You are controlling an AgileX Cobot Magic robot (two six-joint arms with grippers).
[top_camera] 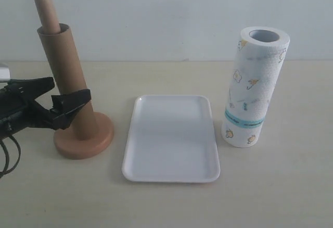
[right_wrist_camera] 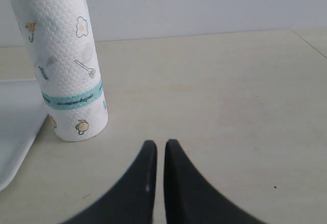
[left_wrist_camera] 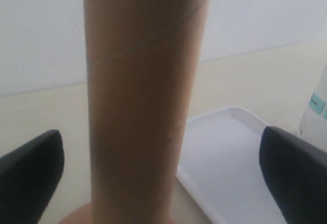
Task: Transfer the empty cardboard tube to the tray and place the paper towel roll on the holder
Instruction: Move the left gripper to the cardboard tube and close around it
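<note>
The tube point(top_camera: 65, 77) stands sleeved over the holder point(top_camera: 86, 139), with the left gripper point(top_camera: 70, 91) spread around it. The tray point(top_camera: 171, 173) lies between holder and upright roll point(top_camera: 255, 87).

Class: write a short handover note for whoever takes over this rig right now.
Left gripper open, jaws either side of the tube, not gripping it. Right gripper shut, empty, apart from the roll.
Tube sits over the holder post; tray bare, between holder and roll; roll upright on the table.
Done: nothing. Left: lift tube off, lay it in tray, put roll on holder.
</note>
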